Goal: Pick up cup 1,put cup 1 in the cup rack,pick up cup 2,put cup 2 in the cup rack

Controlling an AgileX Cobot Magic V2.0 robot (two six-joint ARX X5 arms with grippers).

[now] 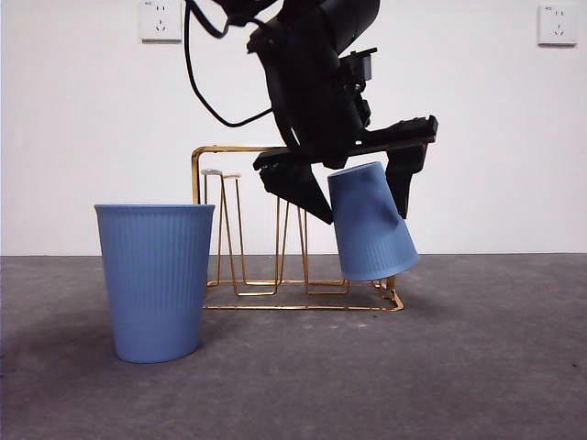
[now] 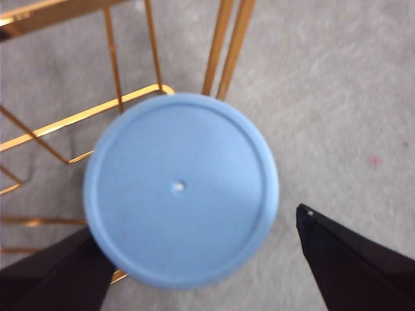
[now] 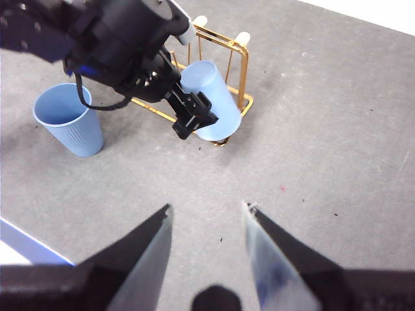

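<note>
Nearest the front edge of the grey table (image 1: 477, 367), toward its left side, a light blue ribbed plastic cup (image 1: 156, 280) stands upright with its mouth up, untouched and just in front of the rack's left end. Behind it sits the gold-coloured wire cup rack (image 1: 248, 225), with an arched frame, hairpin prongs and a wire base. At the rack's right end a second light blue ribbed cup (image 1: 370, 225) is upside down and tilted, its flat bottom uppermost, its rim low by the rack's base; whether a prong runs up inside it cannot be told. The left gripper (image 1: 353, 174) comes down from above over this cup, its black jaws spread wide on either side; in the left wrist view the cup's round bottom (image 2: 181, 188) lies between the jaws, with a clear gap at one of them. The right gripper (image 3: 207, 246) hangs high above the table's near part, well apart from the rack, jaws parted around nothing. On the far white wall are two white sockets (image 1: 160, 20); their small print is unreadable.
</note>
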